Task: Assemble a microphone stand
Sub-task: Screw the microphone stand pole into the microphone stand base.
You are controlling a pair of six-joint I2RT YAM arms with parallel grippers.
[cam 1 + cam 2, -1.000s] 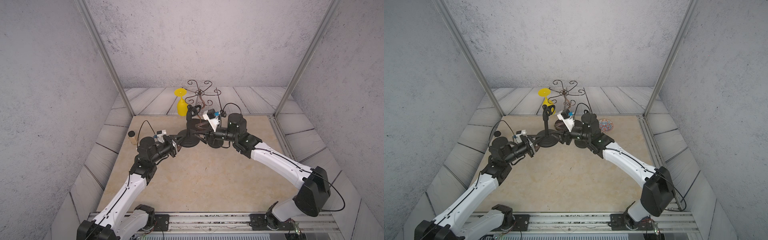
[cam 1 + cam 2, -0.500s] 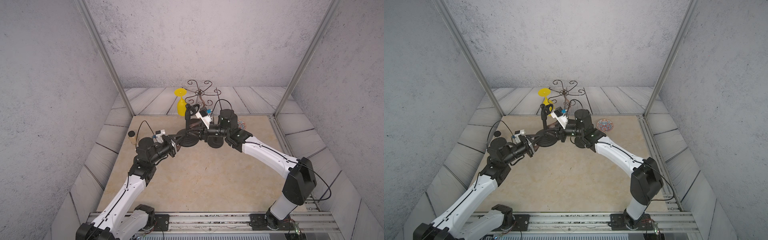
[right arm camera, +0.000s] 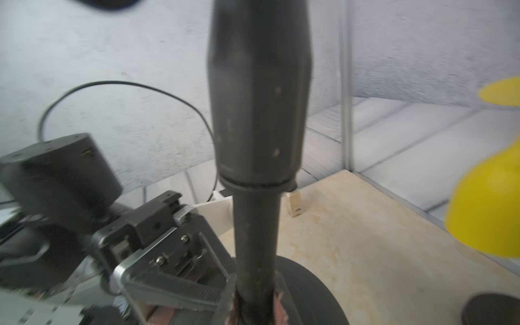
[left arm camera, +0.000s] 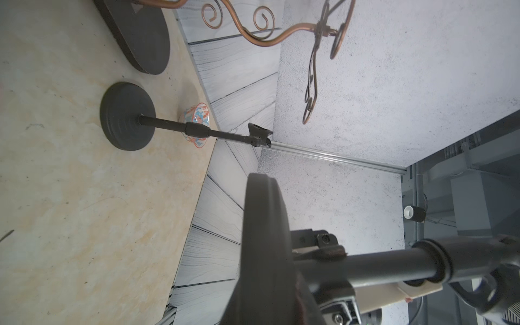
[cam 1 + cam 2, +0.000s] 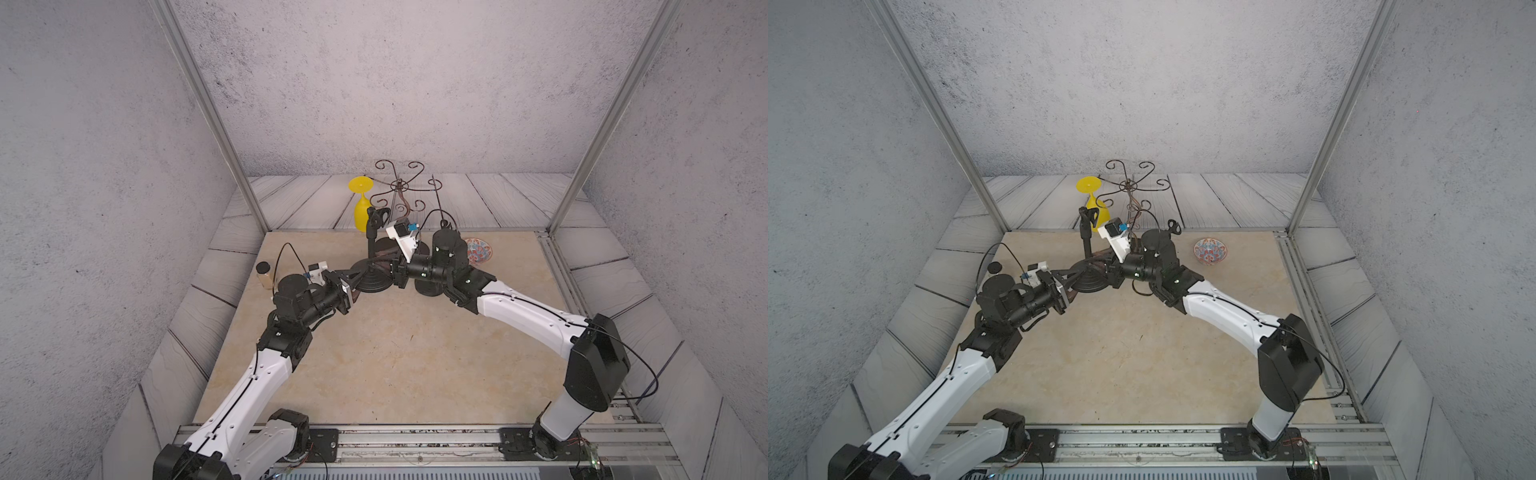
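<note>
Right of our right gripper [image 3: 255, 306], the patterned bowl [image 5: 1210, 251] showed only paint inside. That gripper clamped the upright black stand pole [image 5: 369, 245]; our left gripper [image 5: 351, 277] pinched its round base [image 5: 374, 284].

Soft, even, bright light, faint shadows; top views sharp; near stand pole [image 3: 259, 112] blurred, perhaps motion.

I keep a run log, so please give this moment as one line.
left gripper: shut on stand base edge | right gripper: shut on pole, low down | pole: upright on stand base
</note>
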